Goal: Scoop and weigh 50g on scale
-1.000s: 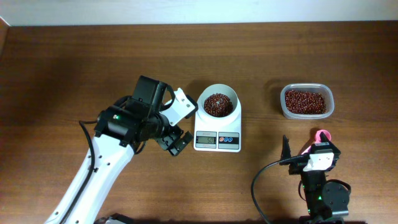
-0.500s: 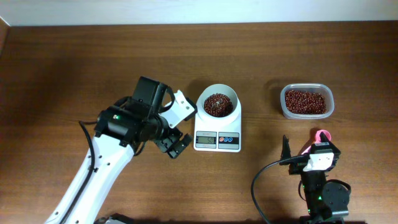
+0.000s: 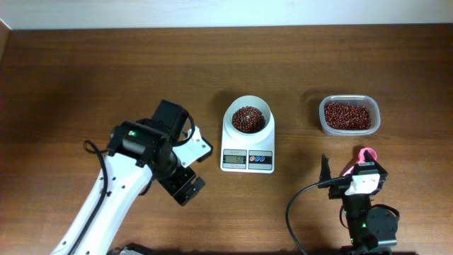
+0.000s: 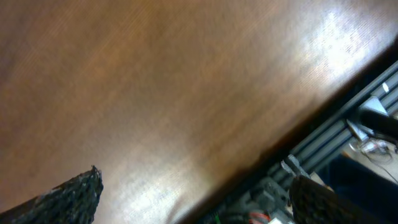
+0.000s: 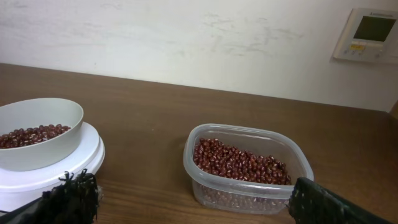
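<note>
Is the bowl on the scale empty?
No, the bowl on the scale holds a heap of red-brown beans.

Left arm [image 3: 106, 195]: white shell, black joints, green light [image 3: 132, 132] glowing.
Right arm [image 3: 368, 219]: black body carrying a white block [image 3: 362, 182], pink tab [image 3: 365, 152]; black cable [image 3: 289, 212] looping beside.

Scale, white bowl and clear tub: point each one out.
scale [image 3: 248, 161], overhead view, on its front panel between the display and the buttons.
white bowl [image 5: 40, 154], right wrist view, on its outer wall.
clear tub [image 3: 350, 98], overhead view, on its far rim.
</note>
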Robot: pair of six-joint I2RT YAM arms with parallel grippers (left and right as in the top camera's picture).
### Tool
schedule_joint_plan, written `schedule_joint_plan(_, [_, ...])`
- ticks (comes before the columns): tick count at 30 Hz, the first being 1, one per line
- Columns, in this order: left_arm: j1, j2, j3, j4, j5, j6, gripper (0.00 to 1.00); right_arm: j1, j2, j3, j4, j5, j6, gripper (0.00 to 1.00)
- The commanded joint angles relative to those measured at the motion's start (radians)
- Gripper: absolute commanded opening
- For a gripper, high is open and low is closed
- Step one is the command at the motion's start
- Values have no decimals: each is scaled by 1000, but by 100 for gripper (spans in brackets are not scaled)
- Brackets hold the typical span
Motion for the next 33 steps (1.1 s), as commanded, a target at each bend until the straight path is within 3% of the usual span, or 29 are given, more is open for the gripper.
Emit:
schedule_joint_plan(1, [-4, -21, -3, -23, -6, -8, 99, 9, -12, -7, -6, -6, -7, 99])
schedule_joint_plan(12, [-4, -78, -3, -52, 6, -9, 99, 9, -12, -7, -6, -6, -7, 99])
schedule_joint_plan(33, [-3, -582, -64, -20, -6, -13, 99, 9, -12, -7, -6, -6, -7, 99])
